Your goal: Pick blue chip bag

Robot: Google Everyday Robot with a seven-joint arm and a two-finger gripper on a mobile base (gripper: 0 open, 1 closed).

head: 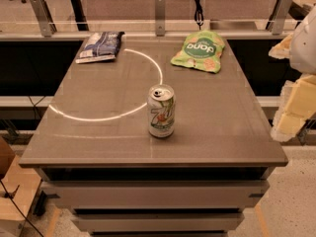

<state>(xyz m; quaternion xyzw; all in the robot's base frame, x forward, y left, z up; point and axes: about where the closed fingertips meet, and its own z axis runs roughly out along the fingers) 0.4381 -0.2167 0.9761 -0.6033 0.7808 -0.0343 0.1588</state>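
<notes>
The blue chip bag (100,46) lies flat at the far left corner of the grey table (98,142). It is dark blue with white and silver patches. My gripper (295,102) hangs at the right edge of the view, beyond the table's right side and far from the bag. Only its pale, blocky parts show.
A green and white soda can (161,111) stands upright near the table's middle front. A light-green bag with a dark-green round logo (199,51) lies at the far right. A railing with metal posts (159,13) runs behind the table.
</notes>
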